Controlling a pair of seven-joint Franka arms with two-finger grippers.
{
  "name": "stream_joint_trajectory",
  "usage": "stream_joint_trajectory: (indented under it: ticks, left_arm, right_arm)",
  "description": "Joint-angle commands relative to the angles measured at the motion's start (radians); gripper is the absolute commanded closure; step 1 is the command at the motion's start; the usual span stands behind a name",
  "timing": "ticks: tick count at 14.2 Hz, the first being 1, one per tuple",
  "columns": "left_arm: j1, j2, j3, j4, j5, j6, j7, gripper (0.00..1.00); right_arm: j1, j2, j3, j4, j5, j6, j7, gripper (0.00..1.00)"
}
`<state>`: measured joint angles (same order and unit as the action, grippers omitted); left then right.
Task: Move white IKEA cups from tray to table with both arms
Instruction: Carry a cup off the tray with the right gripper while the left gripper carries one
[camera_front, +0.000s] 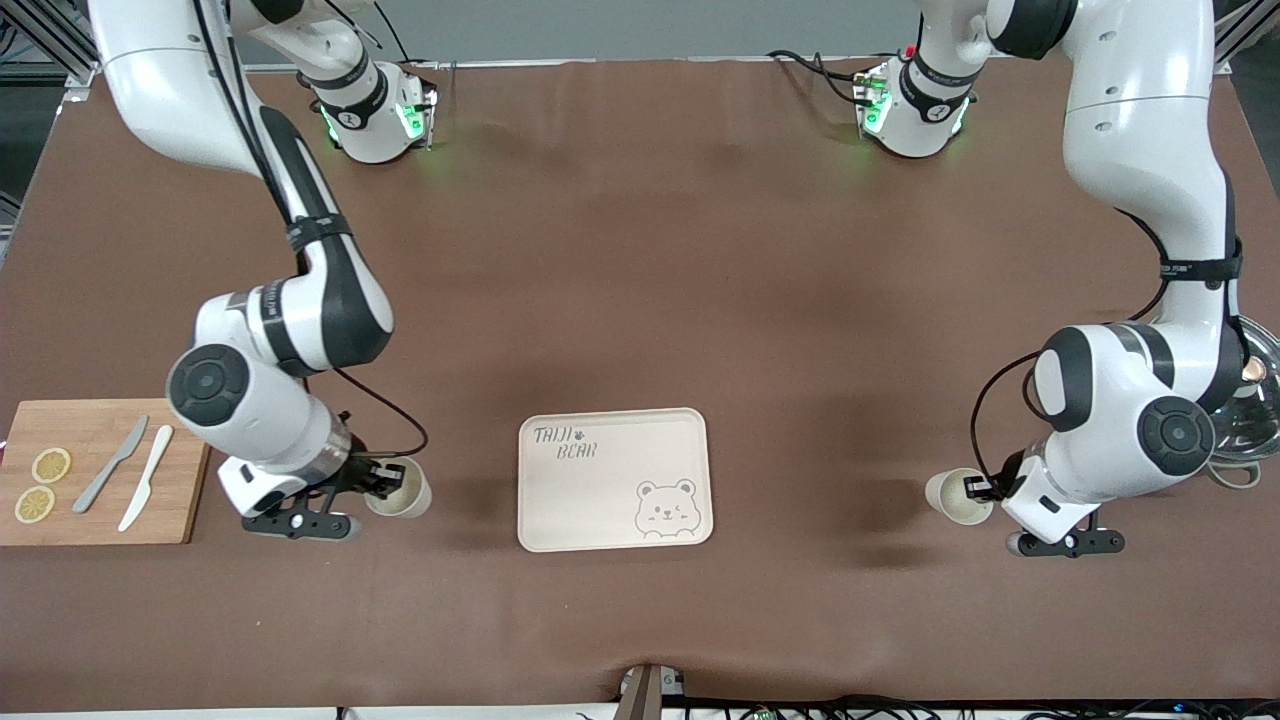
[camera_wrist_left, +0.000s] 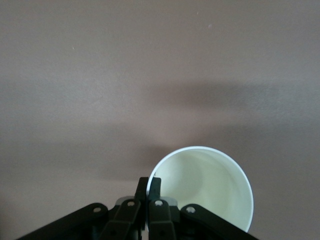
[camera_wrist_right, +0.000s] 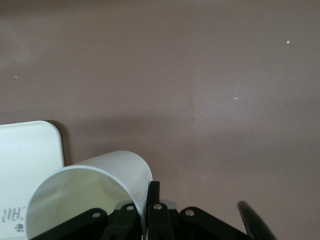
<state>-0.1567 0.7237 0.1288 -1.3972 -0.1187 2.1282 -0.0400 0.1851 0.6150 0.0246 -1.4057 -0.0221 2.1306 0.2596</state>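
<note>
My right gripper (camera_front: 384, 486) is shut on the rim of one white IKEA cup (camera_front: 402, 490), with one finger inside and one outside. It holds the cup tilted, low over the table between the cutting board and the tray. In the right wrist view the fingers (camera_wrist_right: 154, 192) pinch that cup's wall (camera_wrist_right: 95, 185). My left gripper (camera_front: 976, 489) is shut on the rim of the other white cup (camera_front: 955, 497), low over the table toward the left arm's end. In the left wrist view the fingers (camera_wrist_left: 142, 187) pinch this cup's rim (camera_wrist_left: 210, 185).
A cream bear-printed tray (camera_front: 613, 478) lies mid-table between the two cups; its corner shows in the right wrist view (camera_wrist_right: 25, 160). A wooden cutting board (camera_front: 95, 470) with two knives and lemon slices lies at the right arm's end. A glass bowl (camera_front: 1250, 410) stands at the left arm's end.
</note>
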Motion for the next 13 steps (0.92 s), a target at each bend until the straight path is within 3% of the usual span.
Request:
stream_joint_trajectory:
  ticks: [1, 5, 9, 10, 13]
  left_arm:
    - [0.008, 0.019, -0.006, 0.004, 0.024, 0.006, 0.012, 1.00]
    - [0.045, 0.048, -0.008, 0.003, 0.024, 0.064, 0.041, 1.00]
    - [0.046, 0.056, -0.008, 0.004, 0.019, 0.072, 0.049, 1.00]
    - [0.046, 0.056, -0.008, 0.004, 0.019, 0.072, 0.049, 0.96]
    - [0.046, 0.056, -0.008, 0.004, 0.019, 0.072, 0.051, 0.67]
  right_arm:
    - [-0.067, -0.038, 0.026, -0.059, 0.001, -0.001, -0.126, 1.00]
    - [-0.179, -0.028, 0.025, -0.067, 0.152, 0.000, -0.447, 1.00]
    - [-0.257, 0.018, 0.024, -0.065, 0.195, 0.034, -0.635, 1.00]
    - [-0.260, 0.034, 0.023, -0.065, 0.195, 0.051, -0.649, 1.00]
    - [-0.269, 0.087, 0.023, -0.067, 0.195, 0.116, -0.674, 1.00]
